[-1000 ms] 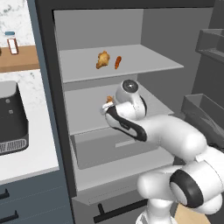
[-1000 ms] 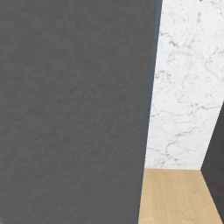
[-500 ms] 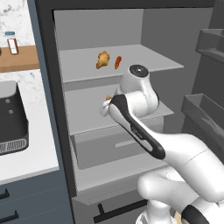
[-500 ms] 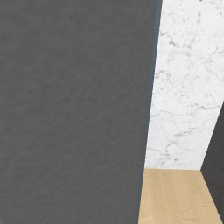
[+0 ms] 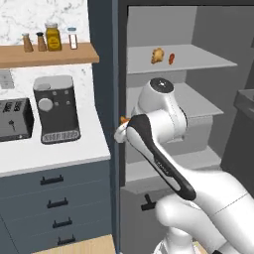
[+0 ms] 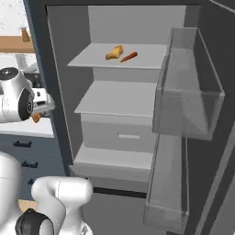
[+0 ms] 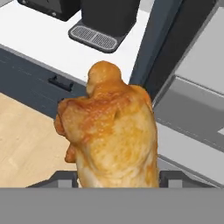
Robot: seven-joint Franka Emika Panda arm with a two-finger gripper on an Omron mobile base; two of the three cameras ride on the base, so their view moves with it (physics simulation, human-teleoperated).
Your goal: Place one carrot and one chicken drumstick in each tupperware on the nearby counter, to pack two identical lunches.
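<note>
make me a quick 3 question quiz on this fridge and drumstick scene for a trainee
1. True or false: the gripper is shut on a chicken drumstick.
2. What lies on the top fridge shelf? A) a drumstick and a carrot B) two tubs C) a jar
3. Which appliance stands on the counter nearest the fridge?

Key: 1 true. 2 A. 3 the coffee machine, with the toaster beyond it.
</note>
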